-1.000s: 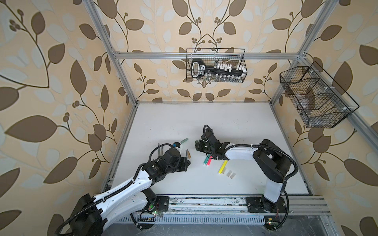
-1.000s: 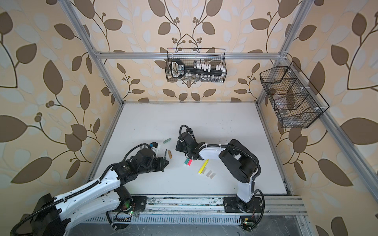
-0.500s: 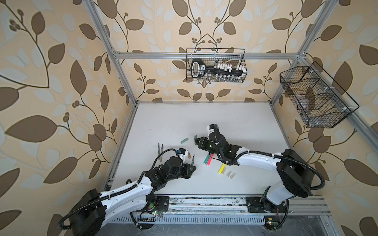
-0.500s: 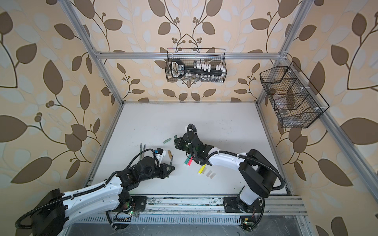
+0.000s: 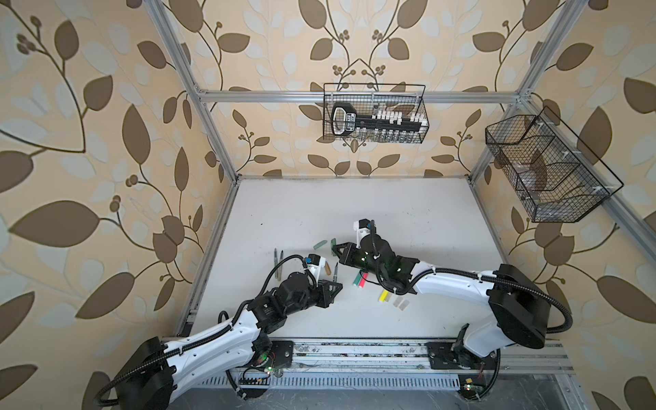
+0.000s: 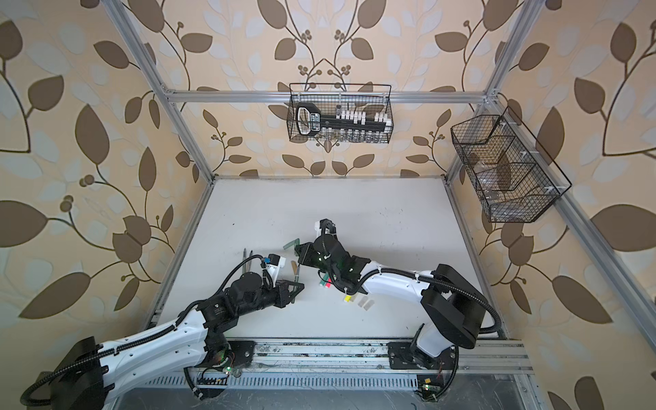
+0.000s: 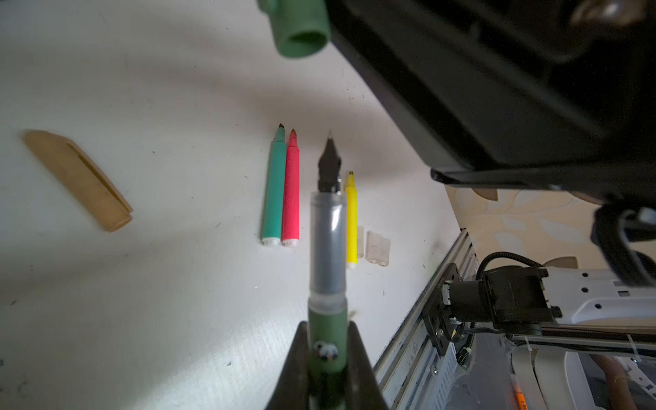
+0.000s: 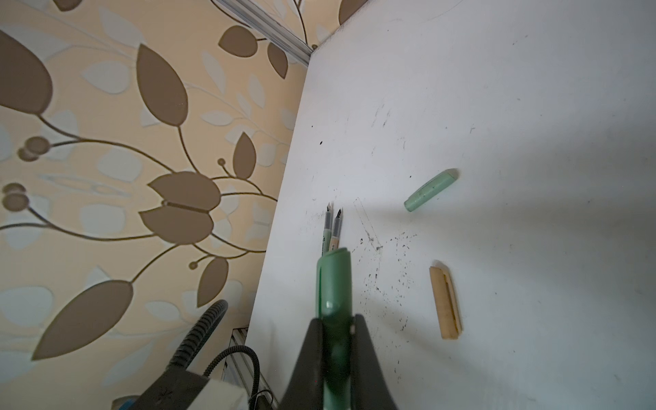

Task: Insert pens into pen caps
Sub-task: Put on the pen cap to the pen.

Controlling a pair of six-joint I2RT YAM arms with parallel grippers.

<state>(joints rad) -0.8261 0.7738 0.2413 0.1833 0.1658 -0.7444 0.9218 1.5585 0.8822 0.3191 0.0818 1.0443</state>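
Observation:
My left gripper is shut on the dark green pen, whose black nib points away from the wrist. The right gripper is shut on the dark green pen cap. In the left wrist view that cap's open mouth hangs above and beyond the nib, apart from it. In both top views the grippers face each other mid-table. Green, pink-red and yellow markers lie side by side. Clear caps lie beside the yellow one. A tan cap and a sage cap lie loose.
Two thin pens lie together near the table's left edge. Wire baskets hang on the back wall and the right wall. A metal rail runs along the front edge.
The left arm has moved slightly right with the pen, uncovering more of the two thin pens. The right arm has risen and carried the cap slightly left.

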